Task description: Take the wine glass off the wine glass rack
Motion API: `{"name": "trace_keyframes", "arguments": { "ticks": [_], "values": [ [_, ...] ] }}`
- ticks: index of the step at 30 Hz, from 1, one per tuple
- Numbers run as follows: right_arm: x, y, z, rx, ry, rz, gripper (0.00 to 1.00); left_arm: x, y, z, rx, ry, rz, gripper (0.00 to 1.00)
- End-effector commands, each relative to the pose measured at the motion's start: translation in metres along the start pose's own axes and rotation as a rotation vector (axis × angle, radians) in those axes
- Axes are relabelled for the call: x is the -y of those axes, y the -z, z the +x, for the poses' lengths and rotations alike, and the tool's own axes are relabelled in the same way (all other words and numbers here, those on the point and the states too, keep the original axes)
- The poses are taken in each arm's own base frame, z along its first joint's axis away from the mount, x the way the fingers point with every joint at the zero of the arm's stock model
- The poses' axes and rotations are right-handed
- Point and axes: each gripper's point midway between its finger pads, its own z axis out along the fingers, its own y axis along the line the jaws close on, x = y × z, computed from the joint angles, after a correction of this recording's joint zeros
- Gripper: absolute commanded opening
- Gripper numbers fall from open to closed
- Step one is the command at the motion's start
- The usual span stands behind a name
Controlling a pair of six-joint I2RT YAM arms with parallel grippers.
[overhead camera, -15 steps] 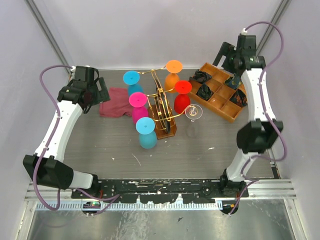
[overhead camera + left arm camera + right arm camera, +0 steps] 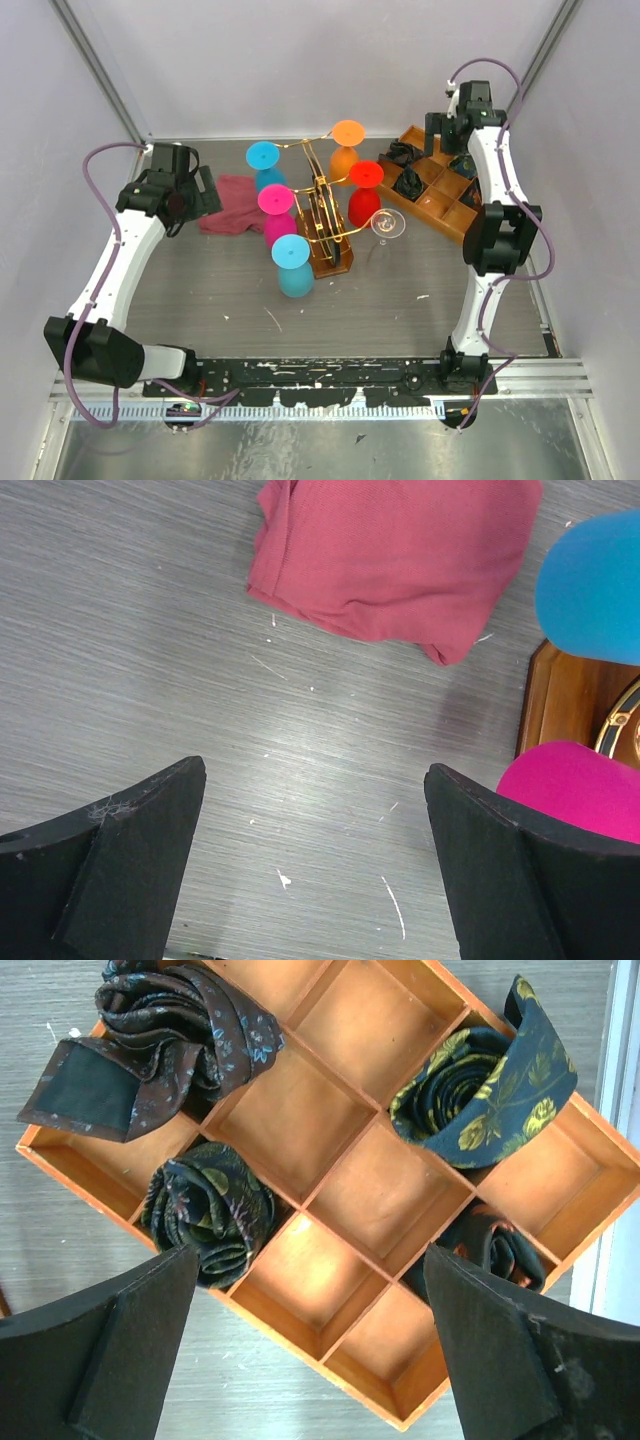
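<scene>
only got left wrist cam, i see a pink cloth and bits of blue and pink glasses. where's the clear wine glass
Observer: The clear wine glass is at the tip of the rack's near right arm, beside the red glass.
Operator: is the right gripper near it
Observer: No, the right gripper is open above the wooden tray of rolled ties.
Operator: any more glasses on that side
Observer: An orange glass on the far right arm.

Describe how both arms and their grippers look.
The left arm and right arm have white tubular links, black joint housings and a looping purple cable each. The left gripper and right gripper each have two flat, matte black, wedge-shaped fingers, slightly scuffed.
</scene>
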Motion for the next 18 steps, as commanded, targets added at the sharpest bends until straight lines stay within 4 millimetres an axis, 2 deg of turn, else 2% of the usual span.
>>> {"name": "trace_keyframes", "arguments": {
  "ticks": [1, 4, 8, 13, 18],
  "values": [
    [0.001, -0.026, -0.005, 0.03, 0.07, -0.038, 1.0, 0.005, 0.006, -0.001, 0.012, 0.024, 0.038, 0.98],
    [-0.002, -0.049, 0.015, -0.025, 0.059, -0.051, 1.0, 0.003, 0.006, 0.002, 0.005, 0.028, 0.034, 0.98],
    [-0.007, -0.065, 0.031, -0.074, 0.038, -0.074, 1.0, 0.001, 0.004, 0.009, -0.005, 0.03, 0.028, 0.98],
    [-0.002, -0.088, 0.063, -0.166, 0.007, -0.038, 1.0, -0.001, -0.004, 0.016, -0.03, 0.033, 0.013, 0.98],
    [0.008, -0.106, 0.09, -0.283, -0.206, 0.084, 1.0, 0.002, -0.019, 0.028, -0.087, 0.043, 0.0, 0.98]
  ]
}}
